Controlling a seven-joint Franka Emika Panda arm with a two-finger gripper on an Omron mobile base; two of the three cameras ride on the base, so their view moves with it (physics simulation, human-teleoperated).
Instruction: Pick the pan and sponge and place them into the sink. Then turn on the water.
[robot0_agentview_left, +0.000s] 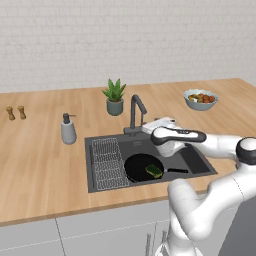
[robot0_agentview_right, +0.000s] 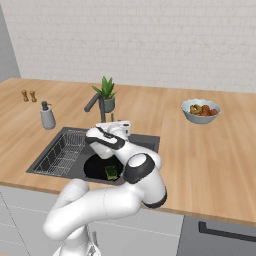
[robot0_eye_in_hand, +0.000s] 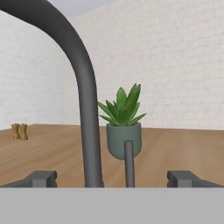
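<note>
The jaws (robot0_eye_in_hand: 112, 178) stood wide open and empty, their two dark tips far apart in the hand view. Between them and just ahead rose the dark faucet (robot0_eye_in_hand: 85, 109), its thick curved neck nearer the left tip, with the thin upright lever (robot0_eye_in_hand: 128, 162) beside it toward the middle. Straight past the lever sat a potted plant (robot0_eye_in_hand: 124, 124) on the wooden surface (robot0_eye_in_hand: 183, 151), and far off to the left of the jaws were two small brown shakers (robot0_eye_in_hand: 19, 131). From the base views, the hand hung over the back edge of the sink (robot0_agentview_left: 197, 162), close to the faucet base. Below and behind the jaws, the pan (robot0_agentview_left: 140, 167) lay in the basin with its handle pointing right, and the sponge (robot0_agentview_left: 153, 171) rested inside the pan. A wire rack (robot0_agentview_left: 107, 162) filled the sink's left part. Farther left on the surface stood a soap dispenser (robot0_agentview_left: 68, 129), and well to the right a bowl of food (robot0_agentview_left: 200, 99).
</note>
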